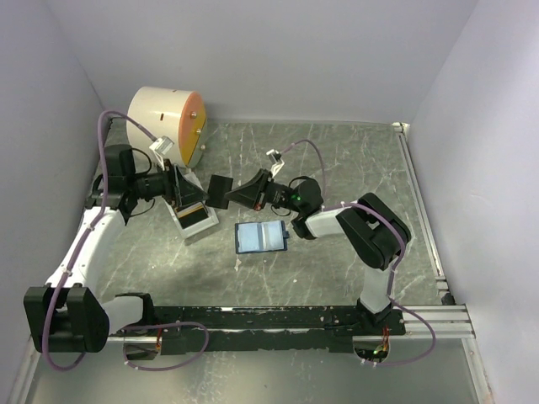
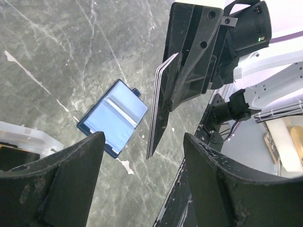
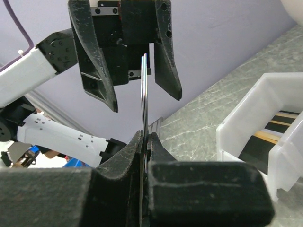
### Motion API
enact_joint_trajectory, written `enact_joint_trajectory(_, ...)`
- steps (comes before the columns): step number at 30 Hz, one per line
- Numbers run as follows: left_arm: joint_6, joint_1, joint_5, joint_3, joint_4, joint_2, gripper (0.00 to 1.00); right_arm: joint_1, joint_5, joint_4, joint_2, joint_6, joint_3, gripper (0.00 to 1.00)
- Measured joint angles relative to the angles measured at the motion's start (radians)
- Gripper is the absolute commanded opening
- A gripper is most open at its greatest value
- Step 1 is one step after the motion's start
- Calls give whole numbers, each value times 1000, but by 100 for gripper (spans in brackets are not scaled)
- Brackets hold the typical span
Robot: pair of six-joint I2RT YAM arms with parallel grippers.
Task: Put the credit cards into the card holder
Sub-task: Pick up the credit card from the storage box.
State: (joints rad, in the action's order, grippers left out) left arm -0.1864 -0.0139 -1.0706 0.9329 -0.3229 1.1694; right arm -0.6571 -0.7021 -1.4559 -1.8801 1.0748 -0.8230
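Observation:
The card holder (image 1: 263,237) lies open on the table, blue inside up; it also shows in the left wrist view (image 2: 113,118). My right gripper (image 1: 234,195) is shut on a thin dark card (image 1: 221,192) and holds it about level above the table. The card is edge-on in the right wrist view (image 3: 144,90) and may be more than one. My left gripper (image 1: 187,192) is open just left of it, its fingers (image 3: 102,71) on either side of the card's far edge without touching. An orange-yellow card (image 1: 192,209) lies in the white tray.
The white tray (image 1: 187,234) stands under my left gripper and shows in the right wrist view (image 3: 251,127). A big cream cylinder with an orange face (image 1: 167,122) stands at the back left. Walls close the table on three sides.

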Motion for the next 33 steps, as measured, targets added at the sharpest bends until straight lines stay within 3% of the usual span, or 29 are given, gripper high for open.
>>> enact_joint_trajectory(4,-53,0,-35,-43,85,-6,63,-8,-10,-1,-3,10,-8,0)
enact_joint_trajectory(6,-75,0,-56,-60,123,-14,46,-12,-15,-3,-7,14,-11,0)
enact_joint_trajectory(9,-90,0,-89,-66,151,-21,11,-13,-18,-6,-13,22,-12,0)
enact_joint_trajectory(10,-90,0,-96,-65,154,-23,7,-13,-19,-6,-15,24,-12,0)
enact_joint_trajectory(16,-57,2,-120,-62,144,-25,7,-8,-43,-20,-15,26,-13,0)
enact_joint_trajectory(21,-69,2,-142,-63,151,-25,7,-2,-76,-31,-15,26,-13,7)
enact_joint_trajectory(33,-58,5,-151,-61,137,-24,7,23,-126,-59,-26,68,-5,3)
